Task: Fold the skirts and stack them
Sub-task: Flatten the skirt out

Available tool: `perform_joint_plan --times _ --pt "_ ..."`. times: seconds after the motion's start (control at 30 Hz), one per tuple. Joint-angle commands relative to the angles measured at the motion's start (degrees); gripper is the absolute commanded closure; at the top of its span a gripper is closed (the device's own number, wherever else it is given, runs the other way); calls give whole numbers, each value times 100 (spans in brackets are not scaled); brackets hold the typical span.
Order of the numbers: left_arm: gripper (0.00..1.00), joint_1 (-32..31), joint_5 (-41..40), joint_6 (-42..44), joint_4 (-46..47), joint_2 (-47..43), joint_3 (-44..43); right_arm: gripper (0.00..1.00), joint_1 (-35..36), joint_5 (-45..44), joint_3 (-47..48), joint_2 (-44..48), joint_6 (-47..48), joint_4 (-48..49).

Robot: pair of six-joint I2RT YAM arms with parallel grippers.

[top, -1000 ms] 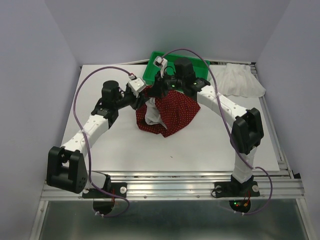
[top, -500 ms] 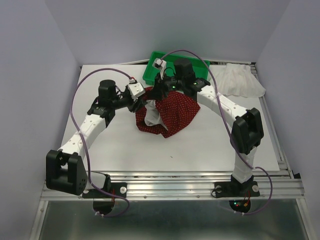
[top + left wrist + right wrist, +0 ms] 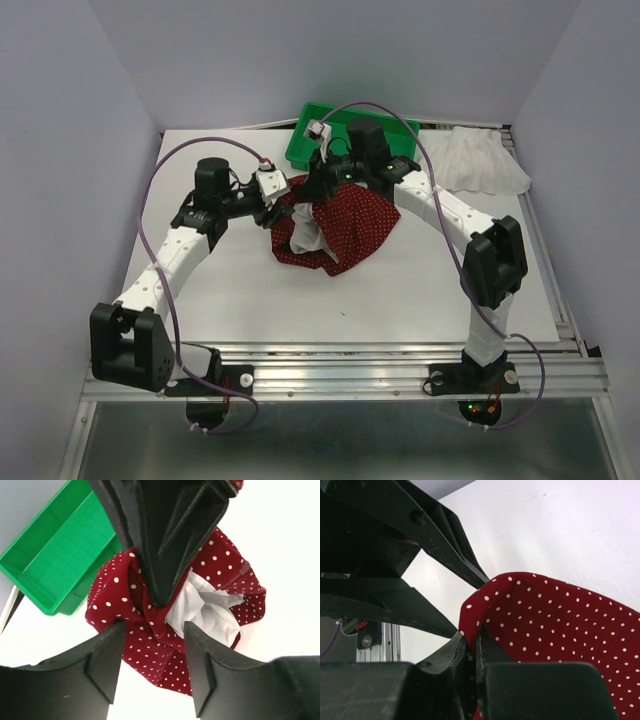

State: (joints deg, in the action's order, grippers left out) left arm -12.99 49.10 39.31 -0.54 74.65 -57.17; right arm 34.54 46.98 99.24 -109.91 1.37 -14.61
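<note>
Presently neither skirt is folded and nothing is stacked. The red skirt (image 3: 335, 232) lies in a bunched heap at the middle of the table (image 3: 400, 290), with one edge lifted. The white skirt (image 3: 482, 165) lies loose at the far right corner, well apart from the heap, and neither arm touches it. Judgement: the work is at an early stage. The red skirt has to be laid flat and folded, the white one likewise, and then one set on the other.

Right claw (image 3: 472, 647): pressed together on a hem of the red skirt, holding it up. Left claw (image 3: 152, 629): spread, hovering just beside the heap, with nothing between its fingers.

Overhead view: gives the layout, with both skirts and the green tray (image 3: 300, 148) behind the heap, but the arms hide the tips of both claws. Left wrist view: shows the spread fingers, the right claw above the cloth, and white cloth within the red heap, probably a lining. Right wrist view: alone confirms the pinch on the dotted hem; the white skirt is not seen there.
</note>
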Motion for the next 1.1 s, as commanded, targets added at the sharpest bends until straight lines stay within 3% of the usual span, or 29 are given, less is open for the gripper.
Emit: perform_joint_plan --times 0.0,0.07,0.23,0.53,1.07 --pt "36 51 293 349 -342 -276 -313 99 17 118 131 101 101 72" --pt "35 51 241 349 -316 -328 -269 99 17 136 165 75 57 72" --pt "48 51 -128 59 245 -408 -119 99 17 329 183 83 -118 107" --pt "59 16 -94 -20 414 -302 -102 99 17 417 262 -83 -830 389" --pt "60 -72 -348 472 387 -899 487 99 -281 584 131 -391 -2694 1136"
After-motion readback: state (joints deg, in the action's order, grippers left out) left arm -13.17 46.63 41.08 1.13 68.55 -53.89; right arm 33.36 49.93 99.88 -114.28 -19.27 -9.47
